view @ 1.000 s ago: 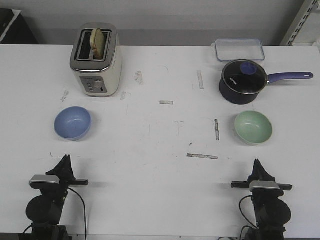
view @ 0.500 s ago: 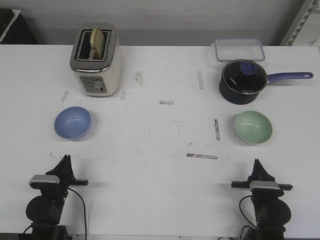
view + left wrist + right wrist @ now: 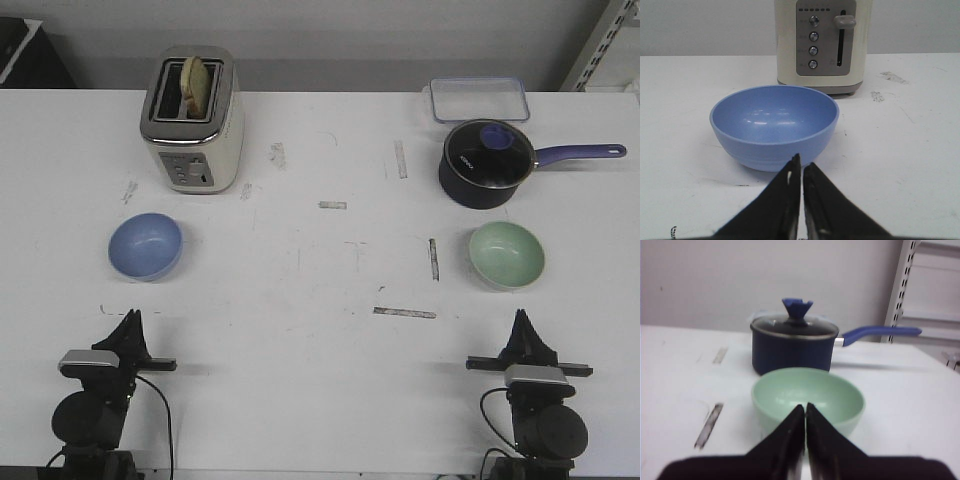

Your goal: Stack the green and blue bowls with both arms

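Left claw (image 3: 801, 172): pressed together, empty, low at the near edge.
Right claw (image 3: 805, 422): pressed together, empty, likewise near.
Blue bowl (image 3: 145, 245): upright on the table (image 3: 320, 270), just ahead of the left claw, apart from it.
Green bowl (image 3: 507, 255): upright, just ahead of the right claw, apart.
Progress: nothing gripped, nothing stacked; bowls well apart; grasping, carrying and nesting all left.
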